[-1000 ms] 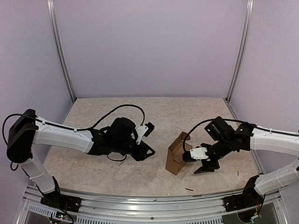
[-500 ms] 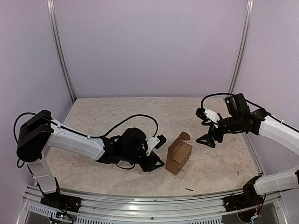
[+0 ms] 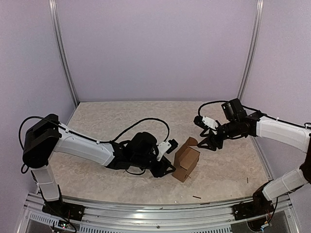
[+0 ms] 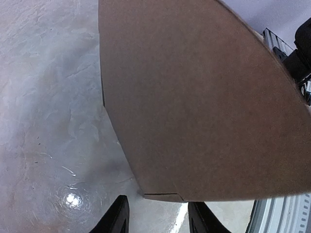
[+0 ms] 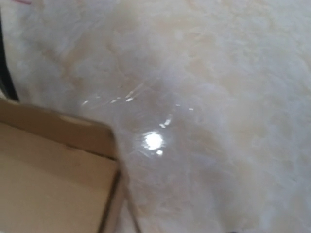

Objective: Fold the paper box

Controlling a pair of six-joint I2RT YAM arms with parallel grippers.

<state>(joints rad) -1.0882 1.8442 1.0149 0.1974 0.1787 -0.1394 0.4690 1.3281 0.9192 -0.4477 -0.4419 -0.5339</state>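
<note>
The left arm (image 3: 82,145) is stretched out low from its base toward the middle, with the forearm kept nearly level. The left gripper (image 3: 166,169) is pointed to the right. In the left wrist view its two dark fingers (image 4: 119,216) are seen parted, with an open gap between them. The right arm (image 3: 279,131) is reached inward from the right side and is held higher, with the elbow bent. The right gripper (image 3: 208,144) is angled down and to the left, and from above its fingers appear to be spread.
</note>
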